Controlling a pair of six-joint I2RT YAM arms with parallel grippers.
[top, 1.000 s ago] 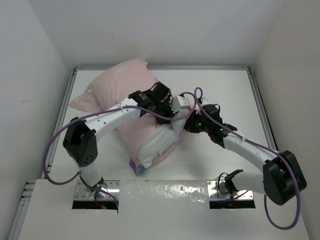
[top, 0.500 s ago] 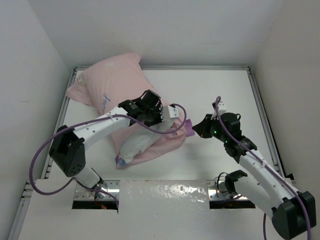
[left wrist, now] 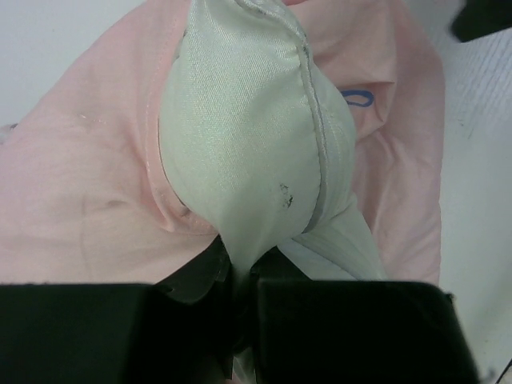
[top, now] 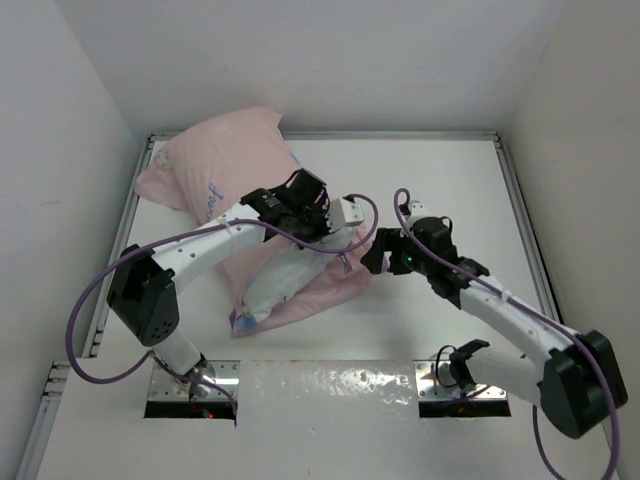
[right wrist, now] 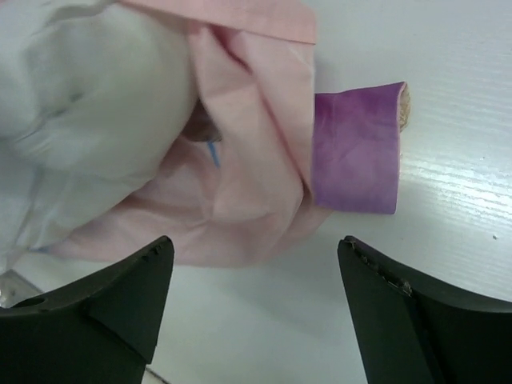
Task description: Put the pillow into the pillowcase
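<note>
The pillowcase (top: 215, 165) lies pale-pink side out at the back left, bulging around the white pillow (top: 285, 280). The pillow's near end sticks out of the case's mouth. My left gripper (top: 335, 225) is shut on a pinch of the white pillow (left wrist: 240, 136), with the pink pillowcase (left wrist: 88, 192) spread round it and a small blue printed loop beside the seam. My right gripper (top: 372, 258) hovers open just right of the case's edge. In its wrist view the right gripper (right wrist: 254, 248) holds nothing, and a purple hem flap (right wrist: 356, 148) of the pillowcase (right wrist: 248, 160) lies on the table beyond it.
White walls close in the table on three sides, with metal rails along its left edge (top: 135, 220) and right edge (top: 525, 220). Purple cables (top: 95, 300) loop off both arms. Bare white tabletop (top: 450, 180) lies right of the bedding.
My right gripper went from shut to open, drew away to the right, then came back toward the case's edge. The left arm dragged the pillow and case slightly left.
</note>
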